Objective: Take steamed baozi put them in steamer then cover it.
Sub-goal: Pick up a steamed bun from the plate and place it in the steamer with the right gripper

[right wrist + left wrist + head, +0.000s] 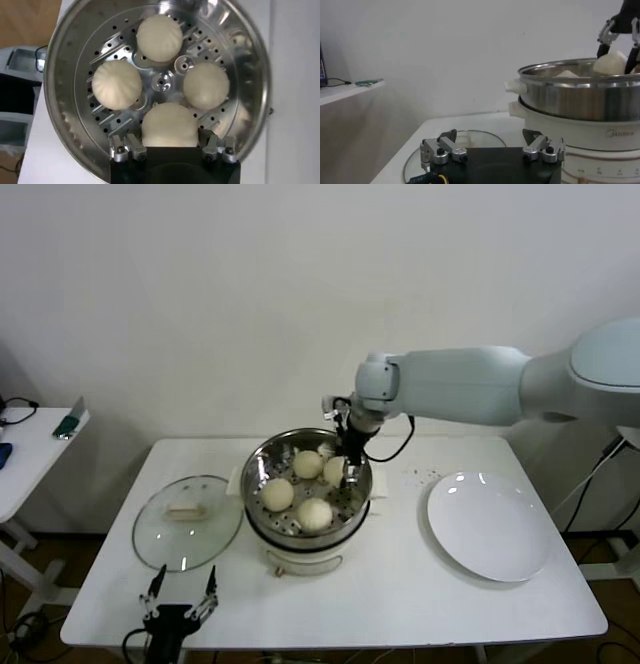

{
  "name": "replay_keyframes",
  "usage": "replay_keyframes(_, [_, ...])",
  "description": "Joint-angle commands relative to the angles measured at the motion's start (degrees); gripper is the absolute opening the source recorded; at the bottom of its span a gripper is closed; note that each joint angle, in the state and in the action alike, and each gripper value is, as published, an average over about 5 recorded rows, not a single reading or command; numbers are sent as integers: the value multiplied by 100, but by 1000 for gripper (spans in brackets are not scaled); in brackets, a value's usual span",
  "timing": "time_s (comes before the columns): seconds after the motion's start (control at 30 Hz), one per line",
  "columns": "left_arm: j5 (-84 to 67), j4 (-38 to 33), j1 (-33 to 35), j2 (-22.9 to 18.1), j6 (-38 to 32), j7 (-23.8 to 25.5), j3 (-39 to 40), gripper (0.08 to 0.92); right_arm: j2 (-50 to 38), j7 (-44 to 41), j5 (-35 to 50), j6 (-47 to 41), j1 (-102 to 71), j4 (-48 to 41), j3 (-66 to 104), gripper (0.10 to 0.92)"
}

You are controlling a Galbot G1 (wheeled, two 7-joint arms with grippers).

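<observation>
On the tabletop (400, 584) we see the steamer (262, 467) holding four baozi (278, 494); the cover (186, 521) lies at its 9 o'clock. Our right end effector (349, 469) straddles the 3 o'clock bun, fingers spread. Left end effector (180, 596) hovers wide.

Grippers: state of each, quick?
Left gripper: open, empty, near the table's front edge.
Right gripper: open around the fourth baozi in the steamer.
</observation>
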Motion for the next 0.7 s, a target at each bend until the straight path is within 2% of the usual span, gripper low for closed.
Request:
replay_keyframes(0.03, [-31, 84, -19, 22, -22, -3, -29, 823, 144, 117, 36, -35, -338, -91, -95, 721])
replay_keyframes(0.23, [-24, 110, -69, 21, 3, -3, -30, 823, 124, 132, -46, -40, -392, -165, -67, 727])
replay_keyframes(0.47, [-4, 111, -130, 15, 42, 5, -14, 823, 39, 116, -74, -37, -326, -192, 66, 813])
replay_keyframes(0.7, [-2, 119, -144, 17, 45, -1, -28, 823, -264, -146, -94, 8, 69, 62, 193, 823])
